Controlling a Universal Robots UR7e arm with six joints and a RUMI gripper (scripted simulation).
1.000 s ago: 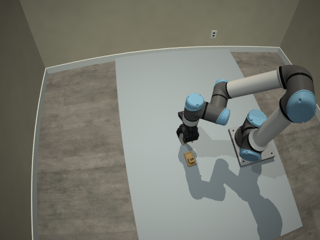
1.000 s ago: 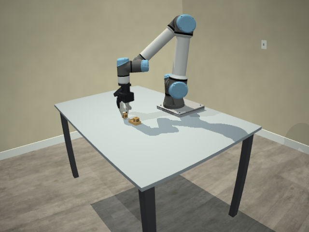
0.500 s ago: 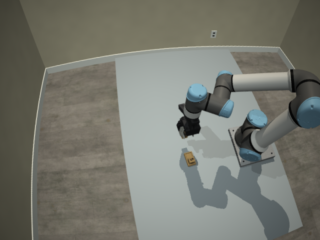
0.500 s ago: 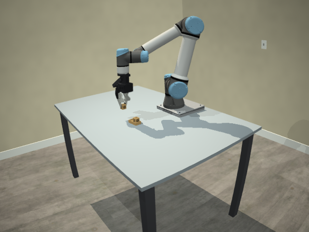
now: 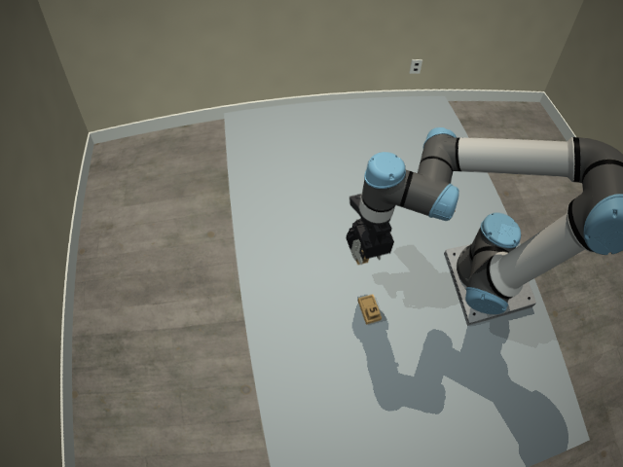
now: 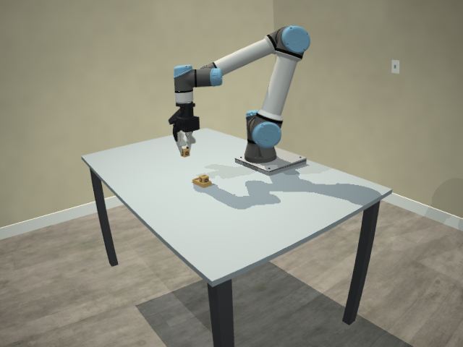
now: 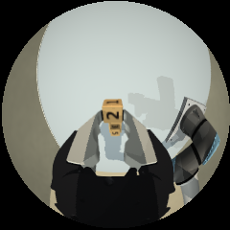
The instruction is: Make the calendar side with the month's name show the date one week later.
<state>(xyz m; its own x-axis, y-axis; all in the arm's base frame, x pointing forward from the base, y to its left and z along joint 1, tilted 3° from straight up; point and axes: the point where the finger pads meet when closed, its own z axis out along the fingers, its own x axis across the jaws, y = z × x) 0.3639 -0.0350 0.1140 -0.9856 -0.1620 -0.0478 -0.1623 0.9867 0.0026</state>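
My gripper (image 6: 184, 149) is shut on a small wooden digit cube (image 7: 113, 115) and holds it well above the table. In the wrist view the cube's face toward the camera shows a 2, and the face above it shows a 1. The cube also shows at the fingertips in the top view (image 5: 360, 259) and the exterior view (image 6: 185, 152). The wooden tray (image 5: 367, 305) lies flat on the table below and in front of the gripper. The other cube (image 5: 373, 311) sits in one end of it, a 5 on its top face. The tray's other slot is empty. The tray also shows in the exterior view (image 6: 202, 181).
The arm's base plate (image 5: 489, 287) is bolted to the table to the right of the tray. The table's edges (image 6: 149, 228) are far from the tray on every side. The arm's shadow falls across the table beside the tray.
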